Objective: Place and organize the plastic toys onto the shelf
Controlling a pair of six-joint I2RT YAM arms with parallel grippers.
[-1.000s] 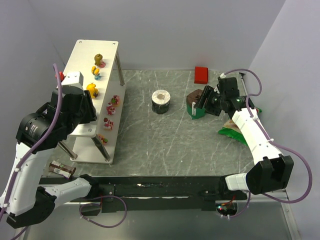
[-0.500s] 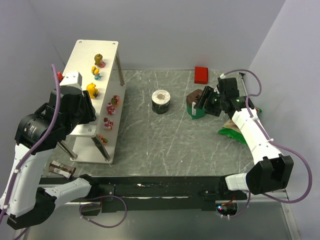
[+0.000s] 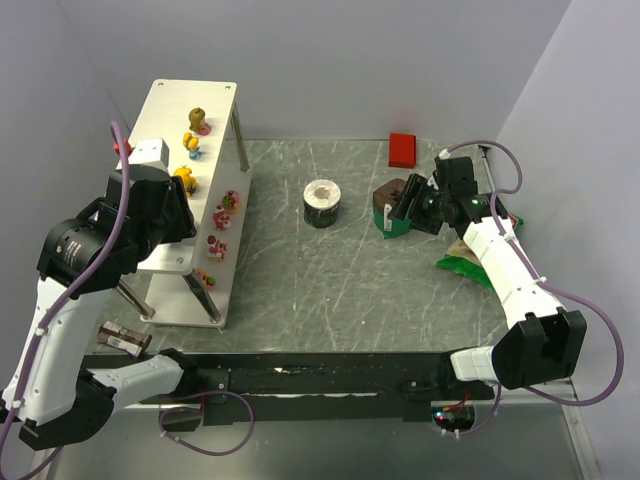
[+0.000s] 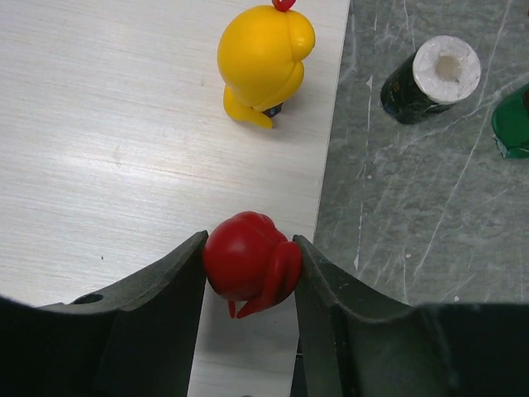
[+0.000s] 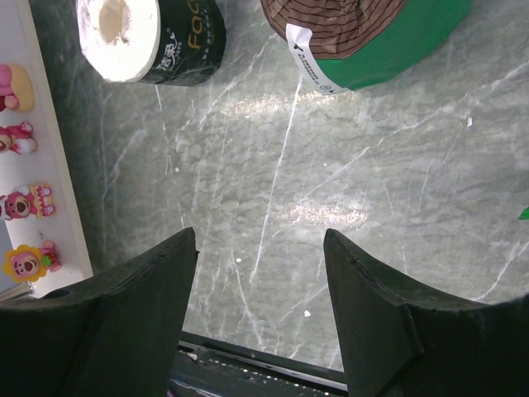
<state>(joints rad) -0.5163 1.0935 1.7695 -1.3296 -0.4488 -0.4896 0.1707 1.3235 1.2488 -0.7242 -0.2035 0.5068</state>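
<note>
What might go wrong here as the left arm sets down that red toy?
1. The red toy in the left gripper sits right at the shelf top's edge; released there, it may tip off onto the table.
2. Pushing forward could knock the yellow figurine, also near that edge.

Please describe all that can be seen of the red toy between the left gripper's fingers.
The red toy is a glossy, rounded plastic figure with thin limbs at its lower side. The left gripper clamps it, one black finger touching each side. It is over the shelf top, near its edge; whether it rests there is unclear.
</note>
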